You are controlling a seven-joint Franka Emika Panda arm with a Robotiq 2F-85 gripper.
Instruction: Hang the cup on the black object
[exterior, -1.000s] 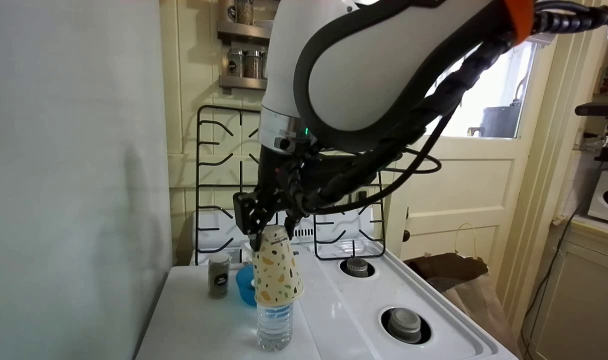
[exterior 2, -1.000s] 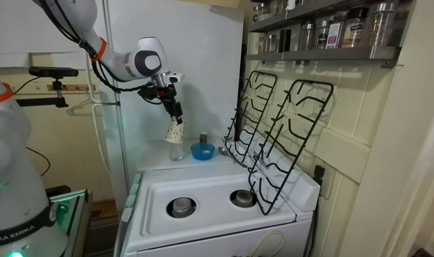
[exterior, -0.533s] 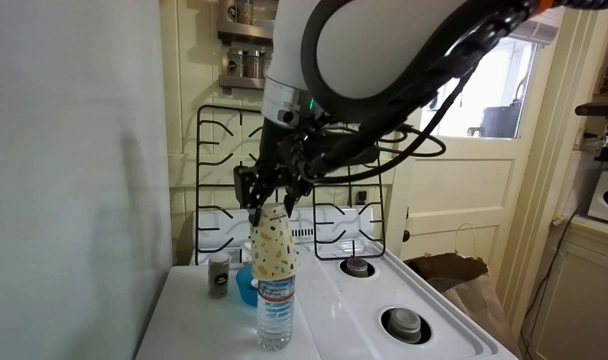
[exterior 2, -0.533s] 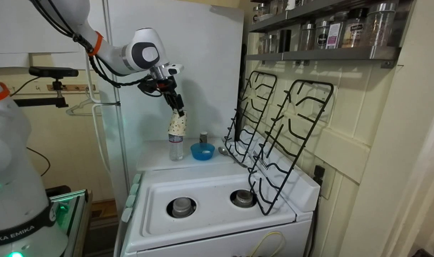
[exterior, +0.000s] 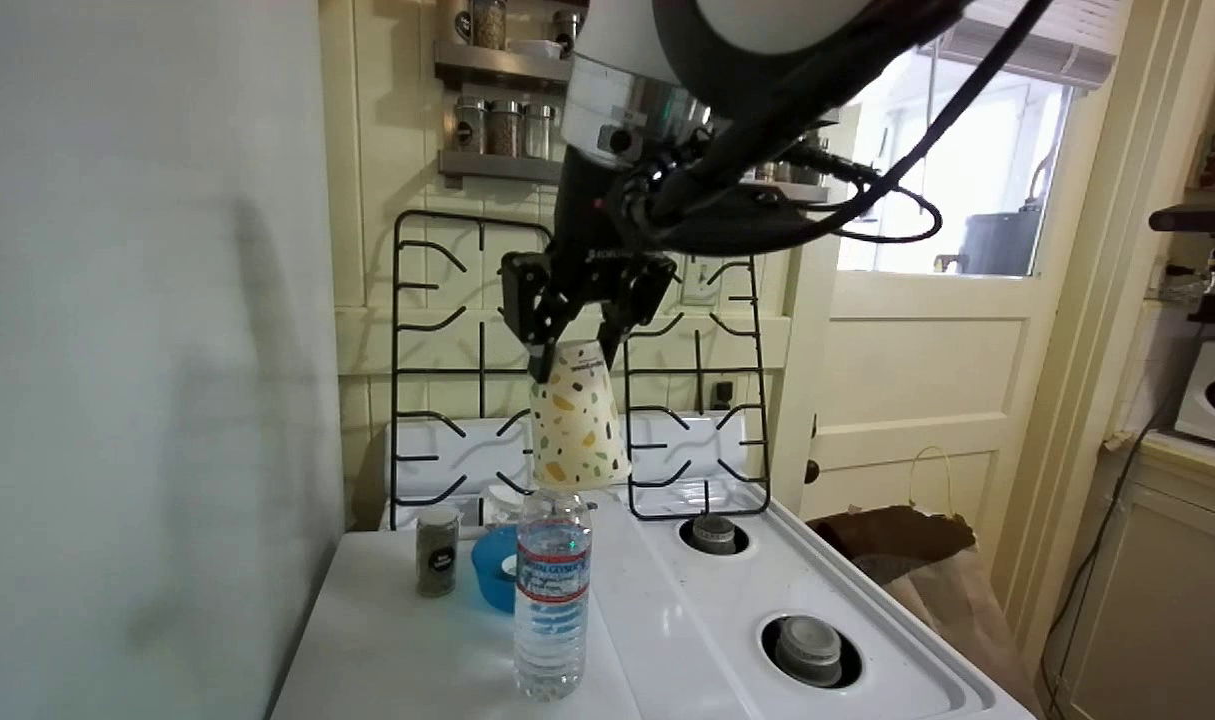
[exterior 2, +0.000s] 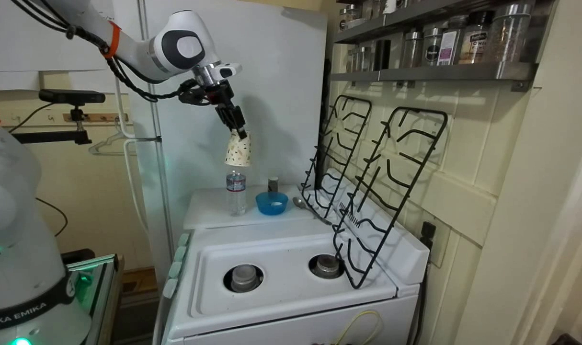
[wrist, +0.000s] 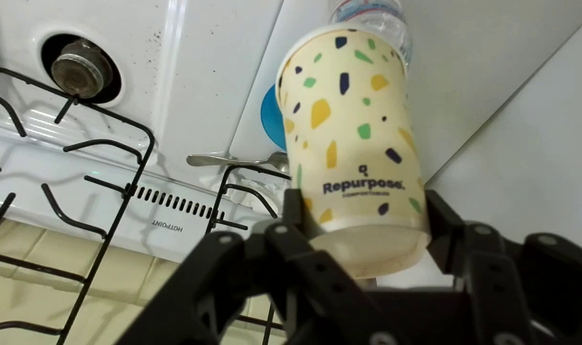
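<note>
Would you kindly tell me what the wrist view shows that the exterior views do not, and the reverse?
Only the wrist view: legible "Repurpose" lettering on the cup, and "HOTPOINT" on the stove.
Only the exterior views: the arm, shelves and jars.
Shared: the upside-down cup between the jaws, the bottle, the bowl and two grates.

gripper (exterior 2: 239, 134) holds pale speckled cup (exterior 2: 238, 152) wide end down | cup hangs just above upright water bottle (exterior 2: 236, 195) | blue bowl (exterior 2: 271, 210) sits beside bottle | narrower-looking black grate (exterior 2: 353, 150) and wider-looking twin grate (exterior 2: 408, 189) stand tilted toward the wall (exterior 2: 473, 206) behind white stove (exterior 2: 281, 299)
</note>
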